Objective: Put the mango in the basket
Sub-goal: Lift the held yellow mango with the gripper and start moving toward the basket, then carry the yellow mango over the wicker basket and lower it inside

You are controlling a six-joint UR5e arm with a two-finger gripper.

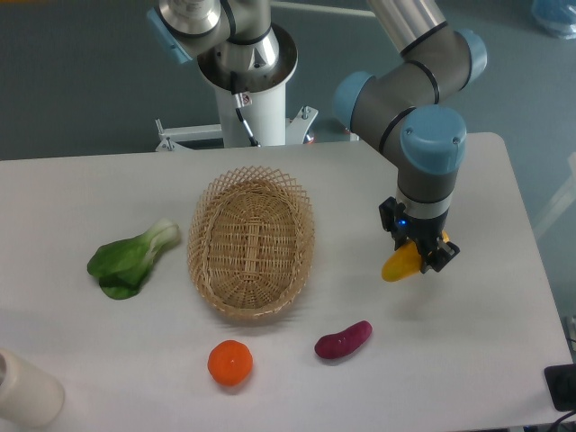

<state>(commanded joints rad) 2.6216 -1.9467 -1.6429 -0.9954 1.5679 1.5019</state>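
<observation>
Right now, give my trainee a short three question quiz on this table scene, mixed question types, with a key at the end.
1. True or false: the mango already lies inside the basket.
2. Which item lies nearest the table's front edge? A) orange fruit B) leafy green C) purple sweet potato
3. Fill in: the hand is shut on the ____.

Key: 1 false, the hand grips it to the right of the basket; 2 A; 3 mango.
</observation>
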